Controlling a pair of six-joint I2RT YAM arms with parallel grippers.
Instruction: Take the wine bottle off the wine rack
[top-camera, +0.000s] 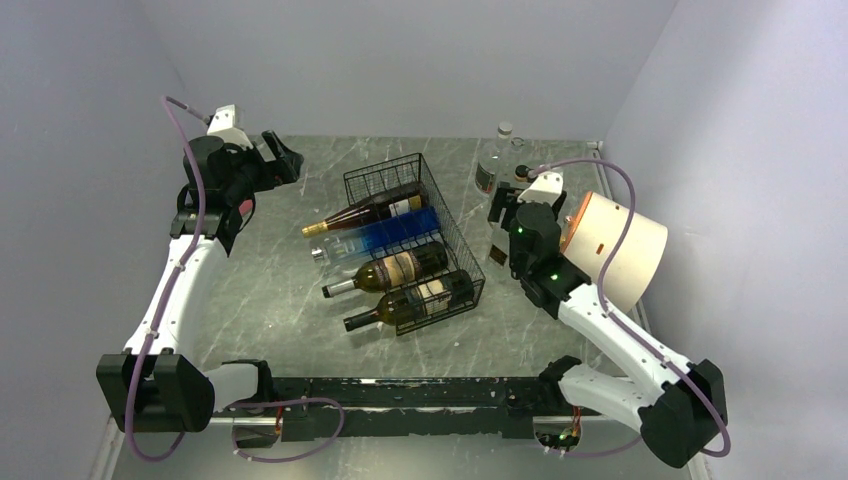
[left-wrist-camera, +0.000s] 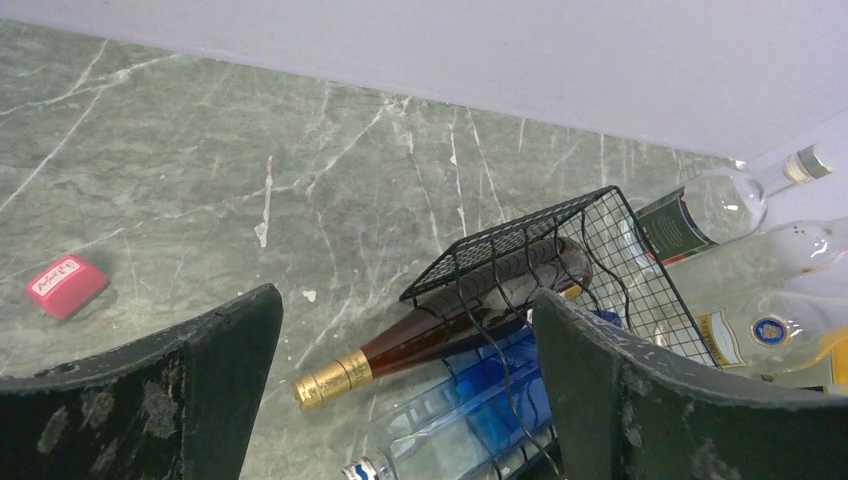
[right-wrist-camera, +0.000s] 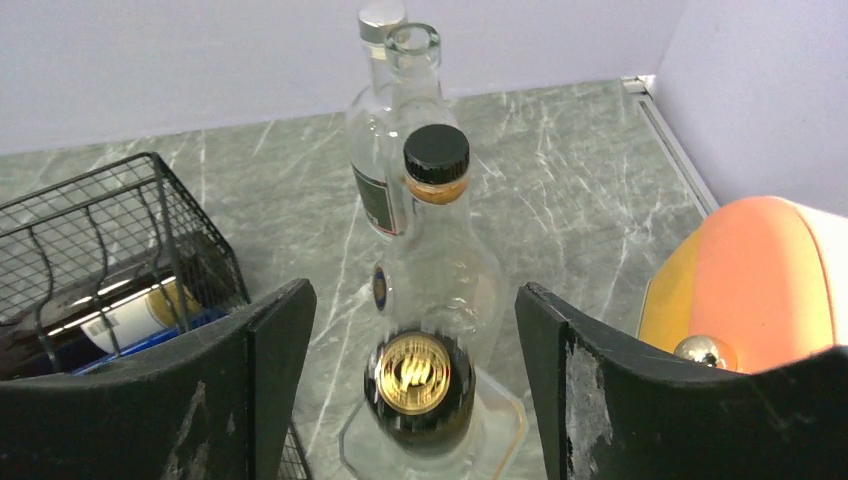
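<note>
The black wire wine rack stands mid-table and holds several lying bottles, necks pointing left. From the far side they are a brown wine bottle with a gold foil neck, a clear blue bottle, and two dark wine bottles. My left gripper is open and empty, above the table left of the rack. Its wrist view shows the gold-necked bottle and the rack between the open fingers. My right gripper is open, right of the rack, above a gold-capped bottle.
Standing bottles cluster at the back right: a clear one with a black cap and taller clear ones. A cream and orange cylinder lies by the right wall. A small pink block lies on the table far left.
</note>
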